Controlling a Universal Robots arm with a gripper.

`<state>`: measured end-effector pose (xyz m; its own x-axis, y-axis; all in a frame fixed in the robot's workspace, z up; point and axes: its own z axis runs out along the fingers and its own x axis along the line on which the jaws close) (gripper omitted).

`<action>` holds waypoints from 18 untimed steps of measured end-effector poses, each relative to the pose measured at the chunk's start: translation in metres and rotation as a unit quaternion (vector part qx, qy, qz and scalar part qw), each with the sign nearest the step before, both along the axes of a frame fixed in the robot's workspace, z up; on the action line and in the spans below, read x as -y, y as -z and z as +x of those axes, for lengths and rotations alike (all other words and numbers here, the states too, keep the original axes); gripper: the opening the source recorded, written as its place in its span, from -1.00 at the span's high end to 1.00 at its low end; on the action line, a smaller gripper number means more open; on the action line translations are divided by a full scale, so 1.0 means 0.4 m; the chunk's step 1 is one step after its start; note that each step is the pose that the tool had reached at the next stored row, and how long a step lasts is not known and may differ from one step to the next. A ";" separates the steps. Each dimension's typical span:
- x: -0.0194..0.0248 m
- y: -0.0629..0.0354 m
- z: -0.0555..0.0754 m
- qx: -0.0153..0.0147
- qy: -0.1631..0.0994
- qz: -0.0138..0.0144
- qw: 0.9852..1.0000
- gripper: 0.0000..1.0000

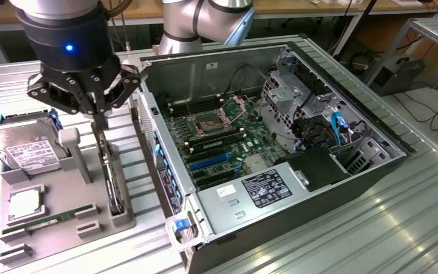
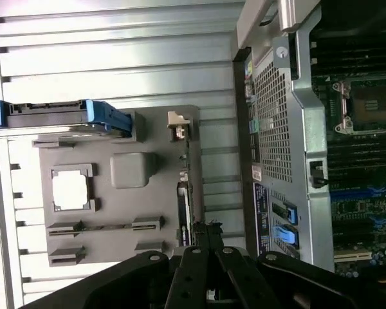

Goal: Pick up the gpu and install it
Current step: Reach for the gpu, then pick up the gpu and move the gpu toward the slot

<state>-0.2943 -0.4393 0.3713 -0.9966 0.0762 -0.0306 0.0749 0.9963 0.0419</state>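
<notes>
The end effector (image 1: 100, 121) hangs over the grey fixture tray (image 1: 67, 194) on the ribbed metal worktop (image 1: 401, 228), on the exterior view's left of the open computer case (image 1: 203, 68). Its jaws are drawn fully together, and the tips reach down to the far end of the gpu (image 1: 113, 182). Whether they actually pinch the card's edge cannot be told.

The gpu stands edge-on in a slot along the side of the tray nearest the case, a thin dark slab running toward the camera. In the wrist view the same card (image 2: 184, 206) lies in its slot, with the closed end effector (image 2: 206, 230) just beside its end.

The tray (image 2: 116, 206) holds other parts:
- A silver hard drive (image 1: 25, 148) with a white label sits in a blue caddy at the far corner.
- A square processor chip (image 1: 23, 205) sits in a recess nearer the camera.
- A narrow green memory stick (image 1: 52, 220) lies beside the chip.
- A grey upright block (image 1: 71, 142) stands between the hard drive and the gpu.

The case lies on its side with the panel off, so the green motherboard (image 1: 227, 142) is exposed. An empty processor socket (image 1: 207, 121) is near the board's middle, with blue expansion slots (image 1: 207, 162) closer to the camera. A power supply (image 1: 261, 188) with a black label fills the near corner of the case.
</notes>
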 end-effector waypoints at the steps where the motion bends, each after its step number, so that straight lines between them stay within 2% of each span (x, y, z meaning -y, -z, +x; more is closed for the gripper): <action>1: 0.000 0.004 -0.009 0.000 0.000 0.000 1.000 0.79; 4: 0.000 0.016 -0.027 -0.001 0.000 0.000 1.000 0.79; 18: 0.000 0.016 -0.027 -0.001 0.001 0.000 1.000 0.79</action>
<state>-0.3052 -0.4393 0.3650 -0.9965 0.0785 -0.0283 0.0773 0.9962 0.0409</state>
